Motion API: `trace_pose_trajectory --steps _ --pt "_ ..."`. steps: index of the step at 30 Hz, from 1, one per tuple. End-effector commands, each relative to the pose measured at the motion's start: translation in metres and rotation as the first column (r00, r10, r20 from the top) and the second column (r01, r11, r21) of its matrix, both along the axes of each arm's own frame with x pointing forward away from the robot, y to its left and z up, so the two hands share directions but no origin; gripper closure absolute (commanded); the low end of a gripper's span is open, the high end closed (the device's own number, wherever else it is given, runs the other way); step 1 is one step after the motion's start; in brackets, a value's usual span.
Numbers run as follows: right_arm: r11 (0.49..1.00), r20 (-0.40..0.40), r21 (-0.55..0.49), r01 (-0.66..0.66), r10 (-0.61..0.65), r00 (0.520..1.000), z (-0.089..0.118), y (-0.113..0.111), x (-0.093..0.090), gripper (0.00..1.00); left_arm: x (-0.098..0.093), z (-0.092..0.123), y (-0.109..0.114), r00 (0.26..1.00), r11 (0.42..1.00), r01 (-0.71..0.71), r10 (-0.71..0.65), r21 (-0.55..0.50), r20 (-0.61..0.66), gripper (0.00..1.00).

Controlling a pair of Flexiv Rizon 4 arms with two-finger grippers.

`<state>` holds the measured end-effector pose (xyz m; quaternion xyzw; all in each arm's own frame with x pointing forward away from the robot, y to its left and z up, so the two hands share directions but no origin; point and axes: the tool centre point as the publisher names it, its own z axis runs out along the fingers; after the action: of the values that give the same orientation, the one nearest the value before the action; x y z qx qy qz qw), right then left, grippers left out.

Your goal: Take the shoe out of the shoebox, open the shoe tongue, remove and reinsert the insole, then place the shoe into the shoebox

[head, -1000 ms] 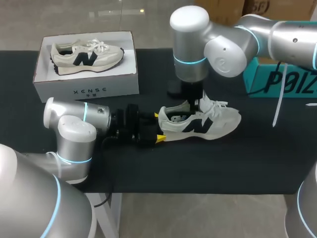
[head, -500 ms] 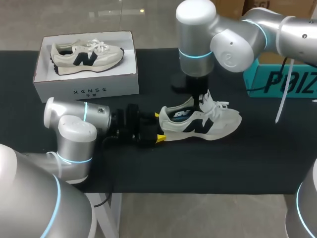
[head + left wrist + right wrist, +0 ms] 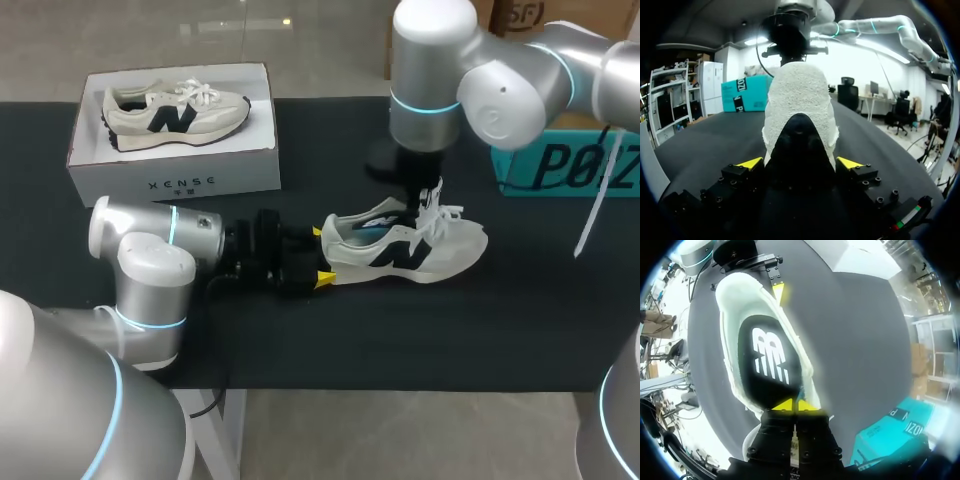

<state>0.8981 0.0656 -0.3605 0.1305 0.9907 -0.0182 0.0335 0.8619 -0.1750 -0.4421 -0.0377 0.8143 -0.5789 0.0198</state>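
Between the left jaws, clamped from both sides at its heel [image 3: 799, 145], the shoe [image 3: 405, 250] stands on the surface [image 3: 500, 320], out of the shoebox [image 3: 175, 180]. The right jaws, drawn narrow over its opening, seem to pinch the tongue [image 3: 392, 212] back. Taking out looks done and tongue-opening is in hand, but the insole [image 3: 771, 357] lies inside, so removal, reinsertion and boxing remain. The shoe's long axis runs straight ahead of the left jaws, toe pointing away from them.
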Motion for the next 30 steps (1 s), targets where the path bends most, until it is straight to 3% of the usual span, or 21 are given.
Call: trace_pose_trajectory --steps 1,18,30 --pt "0.997 0.024 0.075 0.011 -0.013 1.0 0.005 -0.013 -0.005 1.0 0.0 -0.005 -0.001 1.0 1.0 0.003 -0.003 0.005 -0.001 1.0" --pt "0.985 0.039 0.132 -0.108 0.103 0.994 0.015 0.043 -0.008 1.0 0.0 -0.005 -0.001 1.0 1.0 0.003 -0.003 0.005 -0.001 1.0" --pt "0.976 0.046 0.178 -0.129 0.123 0.991 0.02 0.061 -0.007 1.0 0.0 -0.005 -0.001 1.0 1.0 0.003 -0.003 0.005 -0.001 1.0"
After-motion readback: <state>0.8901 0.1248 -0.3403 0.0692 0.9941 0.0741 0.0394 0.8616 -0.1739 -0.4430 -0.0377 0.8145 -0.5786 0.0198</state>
